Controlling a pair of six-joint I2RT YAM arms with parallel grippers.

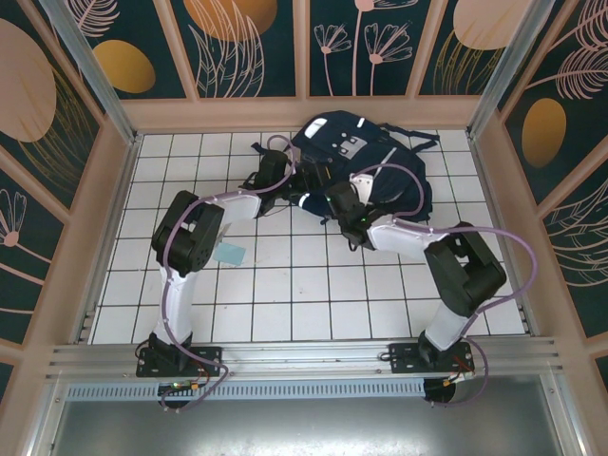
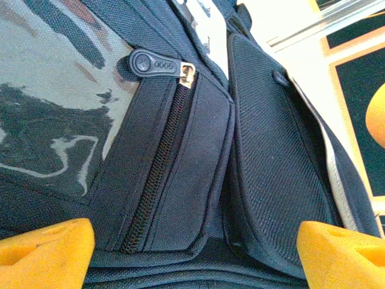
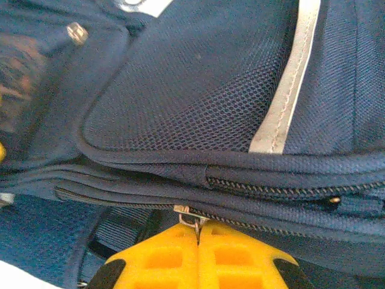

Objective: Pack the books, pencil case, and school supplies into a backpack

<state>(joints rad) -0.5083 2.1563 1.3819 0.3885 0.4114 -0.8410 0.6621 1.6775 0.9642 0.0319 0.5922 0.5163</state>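
Fingers [image 3: 162,256] of the right gripper [image 3: 197,232] are pressing flat together, yellow pad to yellow pad. They are pinching the small metal zipper pull [image 3: 190,215] hanging from a zip along the near edge of the backpack [image 1: 356,152].

Fingers [image 2: 45,247] of the left gripper [image 2: 192,256] are standing wide apart and gripping nothing. They are framing a zipped pocket [image 2: 174,168] and, beyond it, a black zipper tab [image 2: 150,62], and are closing on neither.

Both arms are reaching out from the near rail and meeting at the navy bag, which is lying at the far middle of the white-tiled counter [image 1: 285,304]. The left gripper is working at its left flank and the right gripper at its near side.

Zip work appears to be the step in hand. Whether the pinched pull is opening or closing its compartment is hard to say from the wrist view, though the teeth to its right are looking meshed.

Packing is looking unfinished. The pale blue-green square [image 1: 229,254] is lying flat on the tiles just beside the left arm's elbow, well apart from the backpack and waiting to go in. What is already sitting inside the bag cannot be judged from outside, so at least one supply and the closing of the bag are likely left to do.
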